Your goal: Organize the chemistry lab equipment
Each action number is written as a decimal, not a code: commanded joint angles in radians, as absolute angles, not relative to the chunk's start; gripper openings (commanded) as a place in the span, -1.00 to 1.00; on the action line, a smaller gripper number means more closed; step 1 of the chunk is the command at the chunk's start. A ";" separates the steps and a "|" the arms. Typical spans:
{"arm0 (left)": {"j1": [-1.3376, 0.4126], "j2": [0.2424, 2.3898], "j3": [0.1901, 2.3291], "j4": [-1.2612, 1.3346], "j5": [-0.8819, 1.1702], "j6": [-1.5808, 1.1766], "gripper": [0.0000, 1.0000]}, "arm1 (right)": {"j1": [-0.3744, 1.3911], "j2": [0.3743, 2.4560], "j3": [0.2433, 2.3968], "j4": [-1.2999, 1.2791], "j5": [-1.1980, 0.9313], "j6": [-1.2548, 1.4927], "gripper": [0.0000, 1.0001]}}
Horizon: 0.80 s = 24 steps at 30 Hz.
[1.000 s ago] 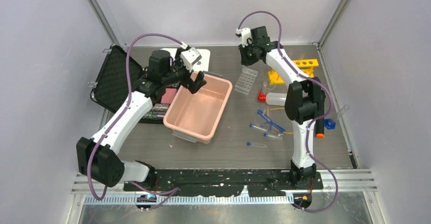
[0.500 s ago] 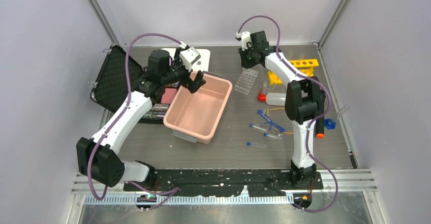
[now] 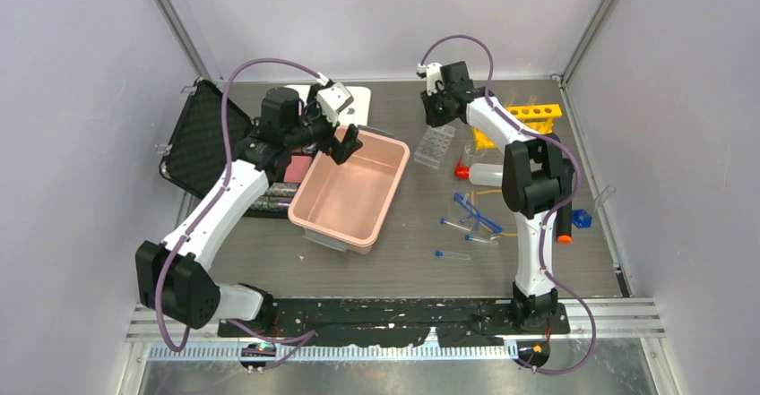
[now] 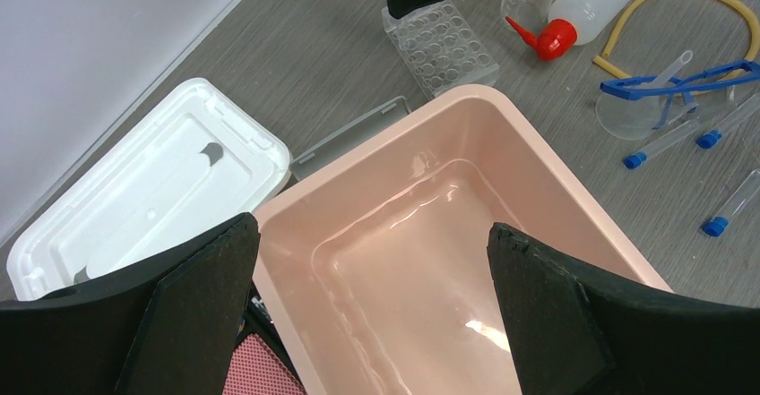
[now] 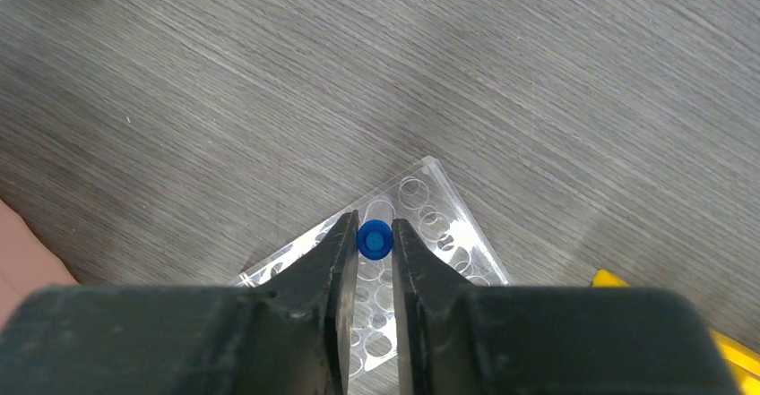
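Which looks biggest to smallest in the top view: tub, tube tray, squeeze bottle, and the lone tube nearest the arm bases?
1. Tub, by far.
2. Tray.
3. Bottle: close to the tray, longer but narrower, so this pair is unsure.
4. Lone tube, clearly smallest.

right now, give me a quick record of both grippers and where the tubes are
left gripper: open, holding nothing, above the pink plastic tub
right gripper: starting to open around the cap of a small clear blue-capped test tube
held tube position: over the clear plastic tube tray; cannot tell if it sits in a well
loose blue-capped tubes: at least three, lying on the grey table
white plastic lid: off, flat beside the tub
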<state>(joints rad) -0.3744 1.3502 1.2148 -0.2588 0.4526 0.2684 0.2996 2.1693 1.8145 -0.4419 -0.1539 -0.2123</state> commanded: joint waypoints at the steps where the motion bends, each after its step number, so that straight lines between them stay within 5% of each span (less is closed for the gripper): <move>1: -0.367 1.357 1.247 -0.218 0.453 0.262 0.99 | 0.303 2.175 1.828 -0.422 -0.149 -0.204 -0.45; 8: -0.365 1.363 1.256 -0.219 0.453 0.267 0.99 | 0.304 2.156 1.808 -0.423 -0.154 -0.196 -0.18; 15: -0.364 1.361 1.266 -0.225 0.451 0.266 0.99 | 0.295 2.069 1.833 -0.465 -0.214 -0.177 0.43; 20: -0.364 1.355 1.272 -0.233 0.449 0.265 0.99 | 0.235 1.931 1.931 -0.665 -0.338 -0.237 0.83; 24: -0.363 1.339 1.269 -0.232 0.437 0.265 0.99 | 0.189 1.795 1.947 -0.989 -0.553 -0.522 0.85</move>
<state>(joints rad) -0.3706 1.3640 1.2270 -0.2592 0.4522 0.2687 0.2466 2.0186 1.8709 -0.6830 -0.3408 -0.2756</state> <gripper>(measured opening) 0.994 0.923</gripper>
